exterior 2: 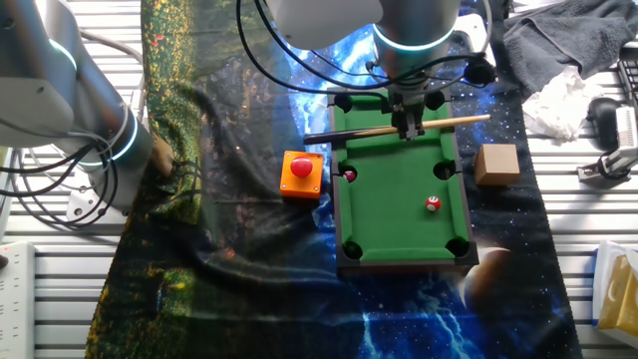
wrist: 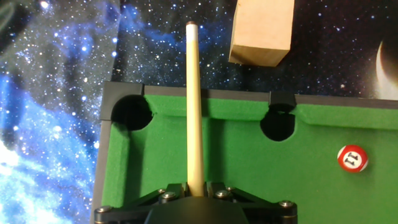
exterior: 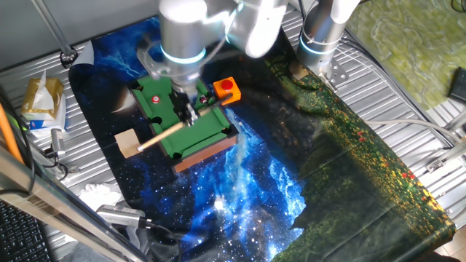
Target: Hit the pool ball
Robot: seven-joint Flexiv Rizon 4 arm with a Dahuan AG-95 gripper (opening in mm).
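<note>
The pool ball (exterior 2: 433, 204) is tiny, bright red with a white spot, and lies on the felt of the green mini pool table (exterior 2: 394, 214), right of the middle. It also shows in the hand view (wrist: 352, 158) at the right, and in the first fixed view (exterior: 154, 99). My gripper (exterior 2: 409, 125) is shut on a wooden cue stick (exterior 2: 459, 122) and holds it level across the table's far end. In the hand view the cue stick (wrist: 194, 99) runs straight up from my gripper (wrist: 194, 190) over the rail. The ball lies well off to the side of the stick.
A darker maroon ball (exterior 2: 350, 175) sits by the left rail. A red button on an orange base (exterior 2: 301, 172) stands left of the table. A wooden block (exterior 2: 495, 165) stands to the right, beyond the cue tip (wrist: 261, 31). A second arm (exterior 2: 70, 90) is at the left.
</note>
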